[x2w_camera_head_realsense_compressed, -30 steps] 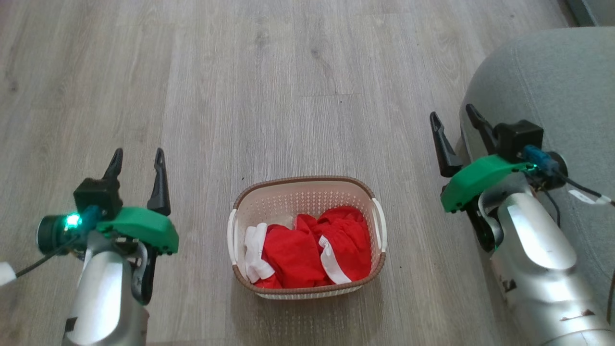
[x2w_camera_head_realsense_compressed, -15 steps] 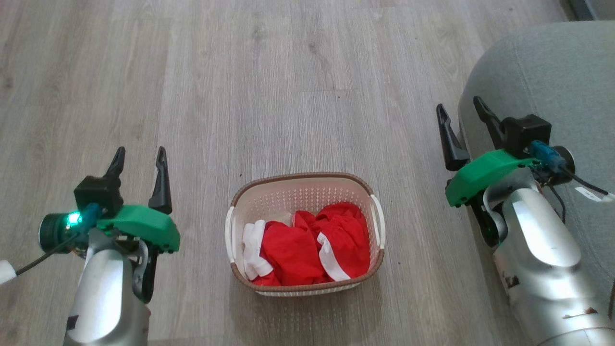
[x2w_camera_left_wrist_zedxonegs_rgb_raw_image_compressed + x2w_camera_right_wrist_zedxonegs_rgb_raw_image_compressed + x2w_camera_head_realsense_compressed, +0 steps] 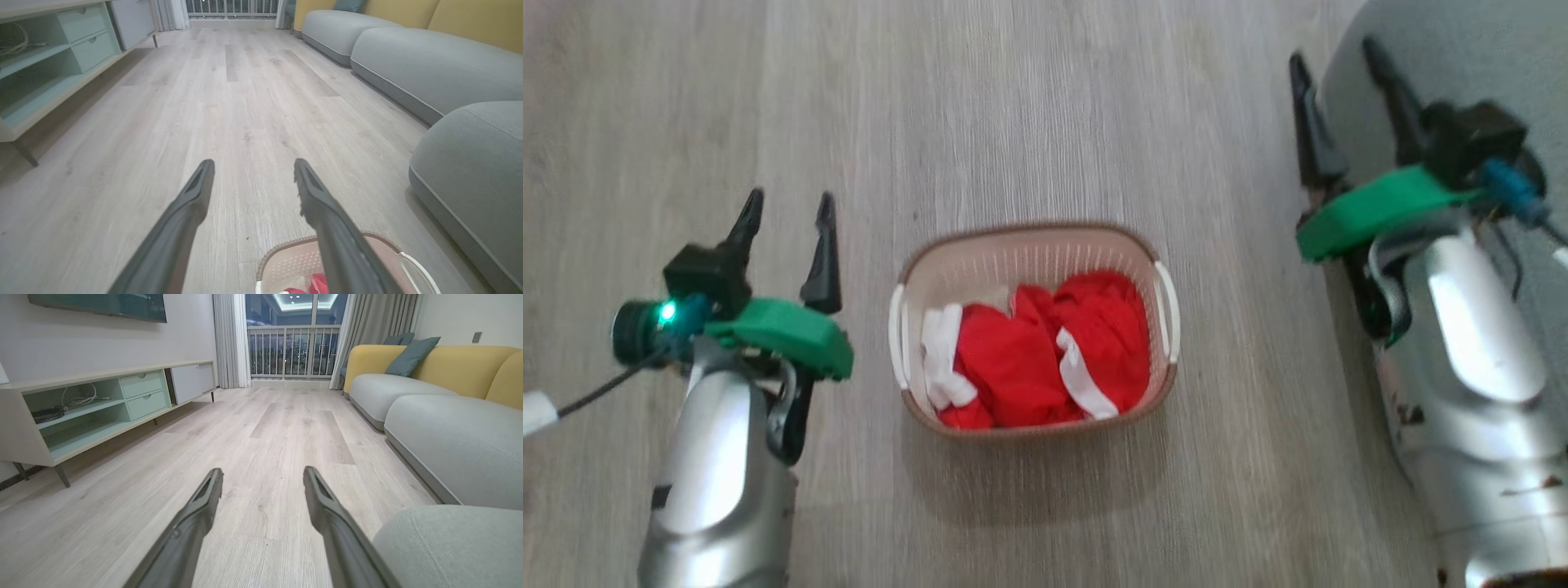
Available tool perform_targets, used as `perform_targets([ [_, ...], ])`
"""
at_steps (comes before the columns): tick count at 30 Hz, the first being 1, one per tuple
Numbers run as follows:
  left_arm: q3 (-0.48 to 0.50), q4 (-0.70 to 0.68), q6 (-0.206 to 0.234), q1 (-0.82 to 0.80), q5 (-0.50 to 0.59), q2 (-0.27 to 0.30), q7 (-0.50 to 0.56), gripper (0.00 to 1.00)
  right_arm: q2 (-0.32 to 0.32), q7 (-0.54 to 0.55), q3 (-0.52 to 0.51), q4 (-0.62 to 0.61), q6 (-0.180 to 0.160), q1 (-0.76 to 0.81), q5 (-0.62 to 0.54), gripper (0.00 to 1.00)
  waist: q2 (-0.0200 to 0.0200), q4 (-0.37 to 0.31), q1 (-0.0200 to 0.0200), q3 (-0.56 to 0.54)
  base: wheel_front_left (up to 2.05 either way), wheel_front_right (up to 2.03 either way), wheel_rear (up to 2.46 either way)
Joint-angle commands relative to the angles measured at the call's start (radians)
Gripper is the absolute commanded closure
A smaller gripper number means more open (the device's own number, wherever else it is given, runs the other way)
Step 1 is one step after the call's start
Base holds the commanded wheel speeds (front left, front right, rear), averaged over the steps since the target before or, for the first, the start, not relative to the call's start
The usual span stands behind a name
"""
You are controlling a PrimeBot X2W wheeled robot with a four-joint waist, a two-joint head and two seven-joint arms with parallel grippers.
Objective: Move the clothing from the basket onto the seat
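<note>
Cream-white perforated laundry basket [image 3: 1029, 231] upright on the pale wood-plank floor [image 3: 1029, 106], between the two arms in the head view, a white handle on each side. Heaped inside, toward the near wall and wholly within the brown rim, the red clothing [image 3: 1021, 367] with its white bands, touched by neither arm. Just beside the basket's left side but clear of it, the left gripper [image 3: 790, 200], dark fingers spread wide and holding nothing. In the left wrist view, the basket's far end and a scrap of red below the right-hand finger. Farther up and to the right, well apart from the basket, the right gripper [image 3: 1334, 51], likewise spread wide and empty, one finger over the floor, the other over the edge of the grey-green seat [image 3: 1486, 49]. Contact with the seat not clear, the head view being blurred. In the right wrist view, the seat's rounded corner at lower right, just beside the right-hand finger. Beyond, along the left wall, a low media console [image 3: 102, 404] with pale green drawers. Opposite it, a sofa with yellow backrests [image 3: 433, 363], and a balcony railing [image 3: 292, 351] at the far end.
</note>
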Motion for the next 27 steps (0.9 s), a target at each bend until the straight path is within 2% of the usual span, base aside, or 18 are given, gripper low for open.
perform_targets([
  [1,0.006,-0.030,-0.004,-0.045,-0.016,0.014,-0.010,0.00,0.011,-0.009,0.010,-0.048,0.000,-0.046,-0.006,0.00,0.0000,-0.003,-0.0001,0.092,0.00,0.00,0.00],
  [10,-0.184,-0.012,0.005,-0.176,-0.132,0.013,-0.010,0.00,-0.023,-0.009,0.004,-0.142,0.000,-0.183,-0.030,0.00,0.0000,-0.011,-0.0001,0.347,0.00,0.00,0.00],
  [20,-0.372,0.093,0.010,-0.315,-0.200,0.013,-0.010,0.00,-0.042,-0.009,0.000,-0.200,0.000,-0.299,-0.046,0.00,0.0000,-0.032,-0.0001,0.523,0.00,0.00,0.00],
  [27,-0.531,0.257,0.029,-0.405,-0.199,0.013,-0.010,0.00,-0.034,-0.009,0.005,-0.227,0.000,-0.332,-0.054,0.00,0.0000,-0.053,-0.0001,0.588,0.00,0.00,0.00],
])
